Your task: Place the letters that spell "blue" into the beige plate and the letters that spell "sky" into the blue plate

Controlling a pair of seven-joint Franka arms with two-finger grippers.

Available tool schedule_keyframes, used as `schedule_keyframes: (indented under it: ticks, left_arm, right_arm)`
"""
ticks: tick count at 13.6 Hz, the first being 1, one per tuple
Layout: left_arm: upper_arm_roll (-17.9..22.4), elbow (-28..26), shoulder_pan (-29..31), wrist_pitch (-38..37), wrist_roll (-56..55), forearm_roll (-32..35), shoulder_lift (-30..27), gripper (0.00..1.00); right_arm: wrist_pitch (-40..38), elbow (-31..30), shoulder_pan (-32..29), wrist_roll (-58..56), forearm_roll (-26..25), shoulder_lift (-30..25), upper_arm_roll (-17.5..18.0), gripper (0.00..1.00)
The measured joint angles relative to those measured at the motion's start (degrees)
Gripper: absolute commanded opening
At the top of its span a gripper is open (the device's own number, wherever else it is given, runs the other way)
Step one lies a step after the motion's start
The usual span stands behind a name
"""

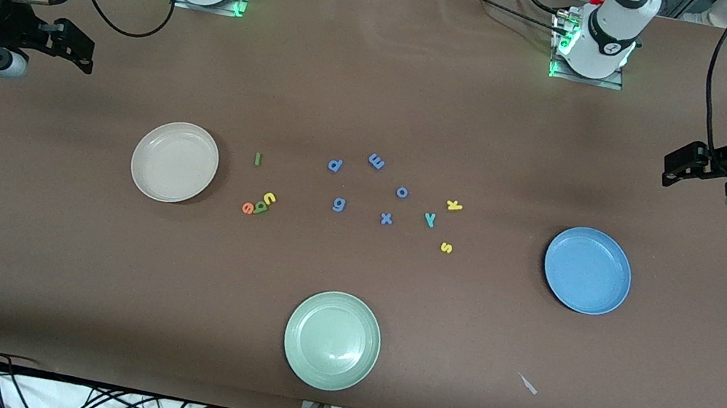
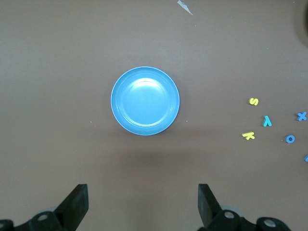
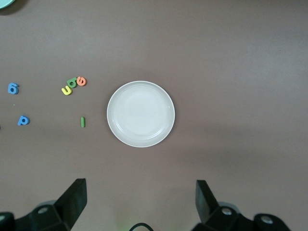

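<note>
The beige plate [image 1: 175, 161] [image 3: 140, 113] lies toward the right arm's end with nothing in it. Beside it lie the green "l" [image 1: 258, 158] [image 3: 83, 121] and a cluster of yellow "u" [image 1: 270, 199], green "b" [image 1: 259, 206] and orange "e" [image 1: 247, 208]. The blue plate [image 1: 587, 270] [image 2: 145, 100] lies bare toward the left arm's end. Near it are yellow "k" [image 1: 454, 205], teal "y" [image 1: 429, 219] and yellow "s" [image 1: 446, 247]. My right gripper [image 1: 75, 49] [image 3: 141, 185] and left gripper [image 1: 680, 165] [image 2: 143, 190] hang open and hold nothing, each high over the table's end.
Blue letters p [image 1: 334, 164], m [image 1: 376, 160], o [image 1: 402, 192], g [image 1: 338, 204] and x [image 1: 386, 218] lie mid-table between the two groups. A pale green plate [image 1: 332, 340] sits nearest the front camera. A small pale scrap [image 1: 527, 384] lies nearer the camera than the blue plate.
</note>
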Motion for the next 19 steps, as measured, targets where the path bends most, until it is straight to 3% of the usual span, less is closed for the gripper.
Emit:
schedule_keyframes:
  ticks: [19]
  left_arm:
    - [0.0,0.0,0.0,0.0,0.0,0.0,0.0,1.0]
  right_arm:
    - [-2.19,0.23,-0.01,0.04,0.0,0.04,-0.03,1.0]
